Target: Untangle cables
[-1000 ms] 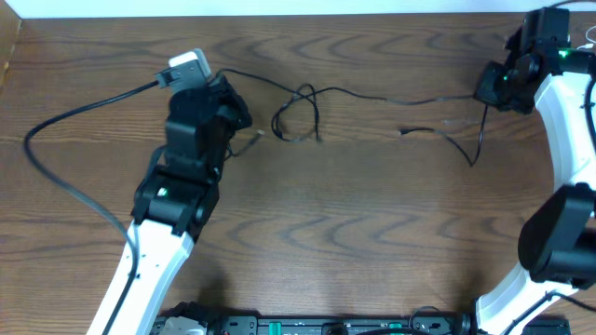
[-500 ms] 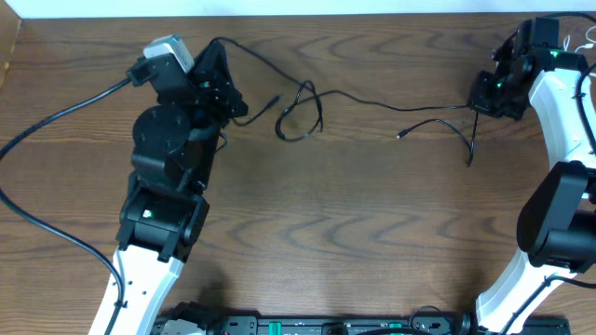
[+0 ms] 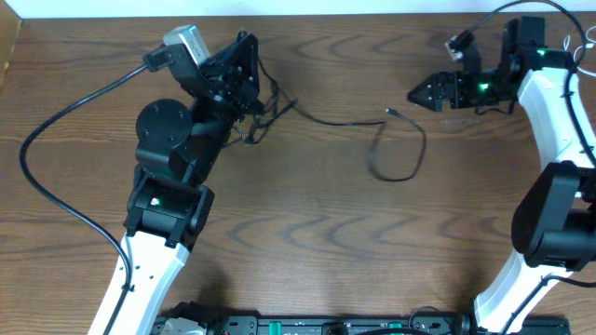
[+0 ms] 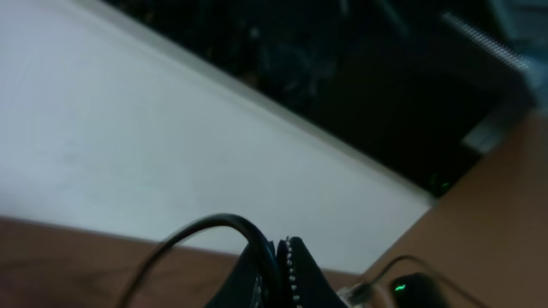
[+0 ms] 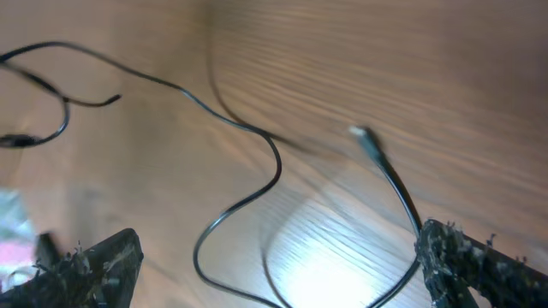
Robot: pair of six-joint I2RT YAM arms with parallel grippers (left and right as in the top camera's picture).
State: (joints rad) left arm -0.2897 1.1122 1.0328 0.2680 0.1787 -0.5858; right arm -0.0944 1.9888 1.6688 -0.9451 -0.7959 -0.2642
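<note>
The left arm (image 3: 149, 265) rises from the near edge of the tabletop (image 3: 317, 242), left of centre, and reaches toward the far left corner. Its wrist is turned so that the left tool (image 3: 245, 67) tilts upward near the far edge. In the left wrist view its fingers (image 4: 295, 272) are pressed together, with a black cable (image 4: 205, 224) coming out from between them.

The right arm (image 3: 559, 130) climbs along the right edge from the near right corner, then bends at the far right corner. The right tool (image 3: 426, 93) points leftward along the far edge. Its fingers (image 5: 94, 261) are spread wide apart.
</note>
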